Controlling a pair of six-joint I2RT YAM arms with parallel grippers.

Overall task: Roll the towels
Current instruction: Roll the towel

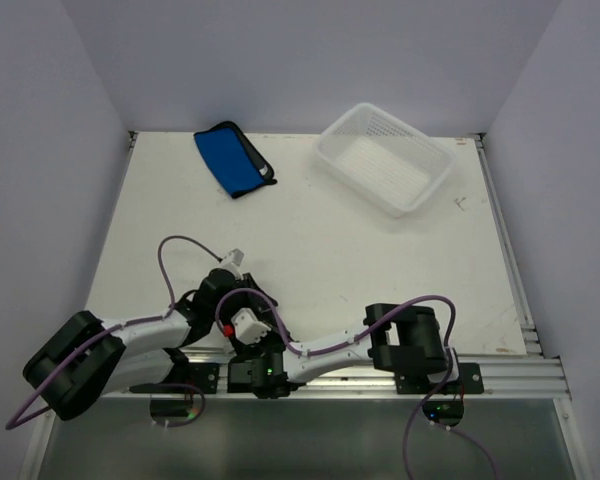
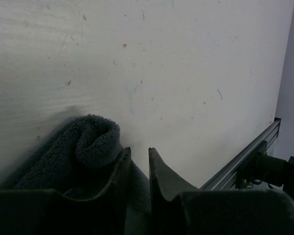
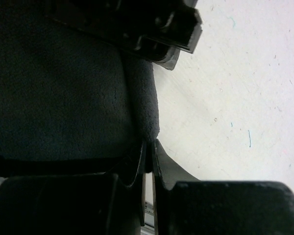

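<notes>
Working low over the dark towel, probably to start a tight first curl along one edge. Curled there into a soft lip at centre left of the left wrist frame, just left of the left gripper. Narrowly parted at the tips, with grey cloth behind the gap; cannot tell whether any of it is pinched. Pressed nearly together at the right gripper, lower centre of its frame, exactly where the towel's lower corner ends. Likely anchoring that hem while the other side rolls, though no clear pinch to see.

From overhead, none of this: all hidden beneath the crowded arms at bottom centre-left. Offers instead the blue towel at upper left of the table, well apart from both arms and looking folded or loosely rolled. Also the white perforated basket at upper right. Only in the right wrist frame: black hardware along the top, seemingly the other arm, close over the same cloth.
</notes>
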